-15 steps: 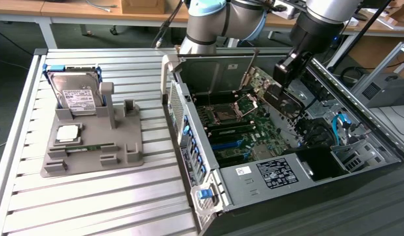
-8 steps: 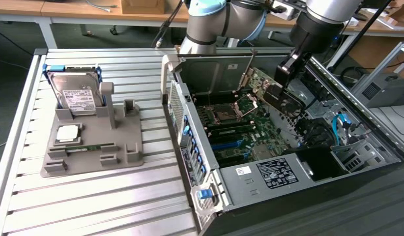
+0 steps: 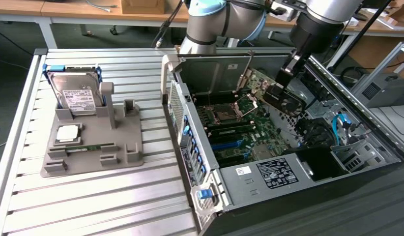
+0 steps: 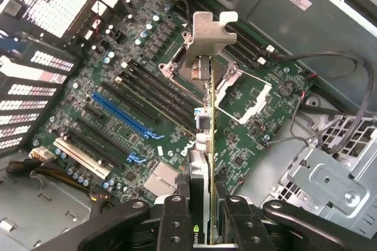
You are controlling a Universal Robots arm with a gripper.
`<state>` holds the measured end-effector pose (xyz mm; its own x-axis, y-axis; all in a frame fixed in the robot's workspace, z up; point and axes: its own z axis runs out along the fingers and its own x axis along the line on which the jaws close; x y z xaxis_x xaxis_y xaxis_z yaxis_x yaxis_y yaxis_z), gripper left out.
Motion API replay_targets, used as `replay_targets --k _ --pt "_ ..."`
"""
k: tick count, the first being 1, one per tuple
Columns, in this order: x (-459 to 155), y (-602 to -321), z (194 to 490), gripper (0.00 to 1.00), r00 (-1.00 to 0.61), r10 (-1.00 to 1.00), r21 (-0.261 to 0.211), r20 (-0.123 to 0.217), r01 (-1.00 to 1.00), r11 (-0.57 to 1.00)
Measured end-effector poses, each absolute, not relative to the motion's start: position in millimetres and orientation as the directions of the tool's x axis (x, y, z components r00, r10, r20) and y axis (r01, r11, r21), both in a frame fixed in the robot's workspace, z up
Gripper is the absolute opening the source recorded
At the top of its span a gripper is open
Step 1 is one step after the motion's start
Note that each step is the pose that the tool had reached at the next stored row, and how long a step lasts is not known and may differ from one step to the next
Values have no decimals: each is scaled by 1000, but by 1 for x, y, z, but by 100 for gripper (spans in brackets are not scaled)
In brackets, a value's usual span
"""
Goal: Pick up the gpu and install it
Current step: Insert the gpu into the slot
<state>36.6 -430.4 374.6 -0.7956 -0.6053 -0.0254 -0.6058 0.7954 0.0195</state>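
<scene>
Hand (image 4: 204,223) clamped on gpu (image 4: 201,162), thin card edge-on, silver bracket, above motherboard (image 4: 135,101)

I'm standing in what is looking like a robotics lab or test workshop. An industrial robot arm (image 3: 215,19) is hanging over an open computer case (image 3: 254,184), its gripper (image 4: 204,210) clamping the gpu (image 3: 274,93) above the bare motherboard (image 4: 147,98). Beside the case, a slatted aluminium table (image 3: 90,206) is carrying a grey moulded fixture (image 3: 90,160) that is propping up a hard drive (image 3: 76,93). Wooden workbenches (image 3: 71,7) are lining the back, bearing a cardboard box (image 3: 143,5) and loose cables (image 3: 100,6).
</scene>
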Motion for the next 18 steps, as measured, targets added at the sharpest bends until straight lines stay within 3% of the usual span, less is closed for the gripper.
replay_targets --k 18 --pt "37 -430 375 27 -642 -767 19 -25 -767 641"
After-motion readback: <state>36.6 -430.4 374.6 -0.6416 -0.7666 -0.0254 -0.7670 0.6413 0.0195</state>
